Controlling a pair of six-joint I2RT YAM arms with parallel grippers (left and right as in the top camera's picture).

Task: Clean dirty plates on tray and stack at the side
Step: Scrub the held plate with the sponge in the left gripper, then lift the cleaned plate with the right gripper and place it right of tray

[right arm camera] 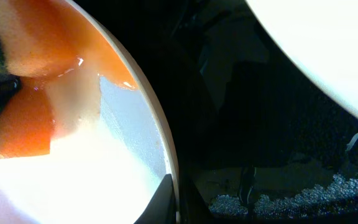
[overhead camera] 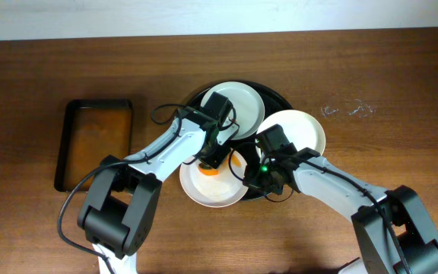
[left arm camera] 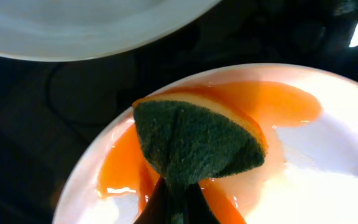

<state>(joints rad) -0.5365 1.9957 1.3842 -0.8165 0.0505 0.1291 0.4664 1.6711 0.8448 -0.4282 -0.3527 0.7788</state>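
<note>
The round black tray holds three white plates. One clean plate lies at the back and another at the right. The front plate has orange sauce and hangs over the tray's front edge. My left gripper is shut on a green sponge that presses on the sauce of this plate. My right gripper is shut on the same plate's right rim, one finger on each side of it.
A smaller rectangular black tray with a brownish bottom stands on the wooden table at the left. The back plate's rim is just beyond the sponge. The right plate overhangs the black tray.
</note>
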